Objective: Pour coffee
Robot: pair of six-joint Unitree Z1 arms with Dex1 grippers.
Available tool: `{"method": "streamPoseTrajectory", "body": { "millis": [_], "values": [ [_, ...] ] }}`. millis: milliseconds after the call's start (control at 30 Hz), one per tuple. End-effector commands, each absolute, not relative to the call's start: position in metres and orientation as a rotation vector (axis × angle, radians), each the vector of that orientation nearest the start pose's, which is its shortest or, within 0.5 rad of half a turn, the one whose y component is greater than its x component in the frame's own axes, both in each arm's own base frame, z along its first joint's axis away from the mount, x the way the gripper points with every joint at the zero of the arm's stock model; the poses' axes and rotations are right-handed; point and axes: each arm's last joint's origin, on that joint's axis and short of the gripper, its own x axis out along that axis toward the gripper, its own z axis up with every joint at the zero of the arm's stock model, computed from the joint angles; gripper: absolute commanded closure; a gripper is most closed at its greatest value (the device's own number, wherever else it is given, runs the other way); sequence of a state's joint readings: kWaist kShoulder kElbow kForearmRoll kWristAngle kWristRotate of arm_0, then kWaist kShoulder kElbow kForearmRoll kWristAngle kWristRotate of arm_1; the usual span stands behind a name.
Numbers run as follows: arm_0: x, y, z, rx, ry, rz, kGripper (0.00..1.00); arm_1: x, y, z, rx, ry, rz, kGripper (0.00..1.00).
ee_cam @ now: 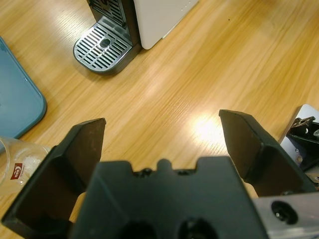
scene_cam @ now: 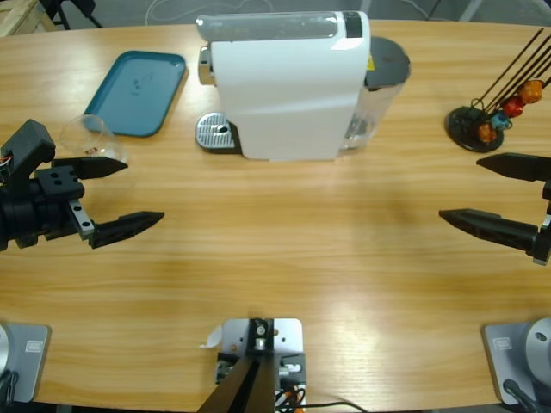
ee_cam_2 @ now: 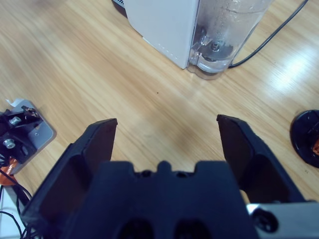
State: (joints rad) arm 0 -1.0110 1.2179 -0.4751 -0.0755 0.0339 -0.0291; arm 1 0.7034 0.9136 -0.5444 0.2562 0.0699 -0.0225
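both end effectors, left (scene_cam: 129, 194) and right (scene_cam: 461, 191), gape empty; a clear glass (scene_cam: 90, 136) sits beside the left.

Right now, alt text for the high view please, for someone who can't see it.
Two open black grippers, left gripper and right gripper, hover over a wooden table, facing a white coffee machine. A clear glass lies beside a teal tray; a capsule rack stands far right.
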Motion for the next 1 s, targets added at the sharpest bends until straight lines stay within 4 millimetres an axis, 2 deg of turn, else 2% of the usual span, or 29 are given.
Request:
{"method": "streamPoseTrajectory", "body": {
  "millis": [33,433,600,700,800,867,933,1000],
  "values": [
    [0.09,-0.144,0.24,0.331,0.662,-0.94,0.0,0.079,0.074,0.281,-0.236,0.636,0.753,0.013],
    [0.092,-0.146,0.239,0.338,0.67,-0.926,0.0,0.08,0.077,0.279,-0.231,0.654,0.785,0.0],
    [0.097,-0.148,0.254,0.315,0.603,-0.873,0.0,0.084,0.082,0.277,-0.229,0.678,0.809,0.0],
    [0.104,-0.147,0.281,0.255,0.506,-0.828,0.0,0.085,0.082,0.276,-0.23,0.68,0.804,0.0],
    [0.113,-0.145,0.318,0.182,0.423,-0.792,0.0,0.085,0.083,0.276,-0.231,0.681,0.801,0.0],
    [0.121,-0.142,0.351,0.102,0.446,-0.761,0.0,0.085,0.083,0.276,-0.231,0.68,0.801,0.0],
    [0.13,-0.137,0.381,-0.019,0.539,-0.793,0.0,0.084,0.082,0.277,-0.23,0.674,0.799,0.0],
    [0.136,-0.132,0.397,-0.091,0.551,-0.865,0.0,0.082,0.078,0.278,-0.231,0.655,0.781,0.0]
  ]
}}
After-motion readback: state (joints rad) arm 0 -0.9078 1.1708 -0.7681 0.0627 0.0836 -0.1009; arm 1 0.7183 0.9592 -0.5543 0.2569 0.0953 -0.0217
